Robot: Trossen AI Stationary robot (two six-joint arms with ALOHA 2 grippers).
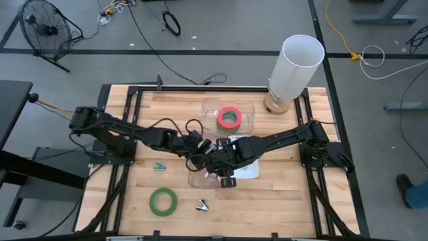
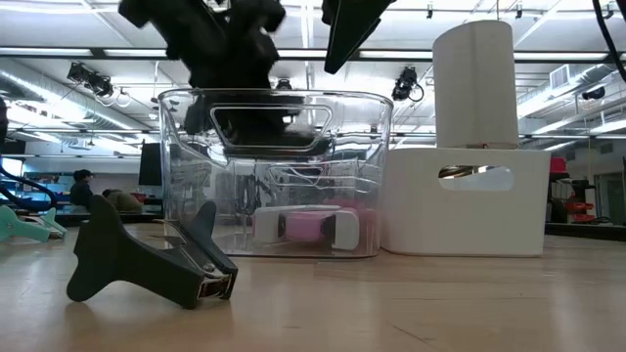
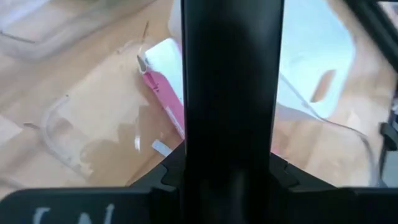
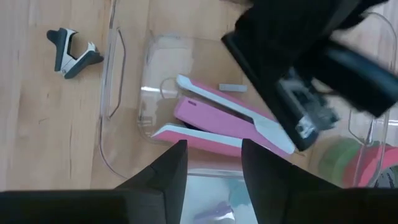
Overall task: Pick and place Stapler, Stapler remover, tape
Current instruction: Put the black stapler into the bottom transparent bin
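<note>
A pink and white stapler [image 4: 217,121] lies half open on the floor of a clear bin [image 4: 118,93]; it also shows in the low view [image 2: 303,225]. My right gripper [image 4: 214,168] hangs open and empty above the bin's rim, over the stapler. My left gripper [image 3: 231,74] holds a black thing over the same bin [image 1: 200,157]. A dark stapler remover [image 4: 71,53] lies on the table beside the bin [image 2: 147,259]. One green tape ring [image 1: 162,201] lies flat at the near left. A red-pink ring and a green ring [image 1: 229,117] lie in a far clear bin.
A white bin [image 2: 465,200] stands right of the clear bin. A tall white cylinder [image 1: 294,67] stands at the far right. A small teal item [image 1: 160,166] lies at the left. The two arms meet closely over the table's middle.
</note>
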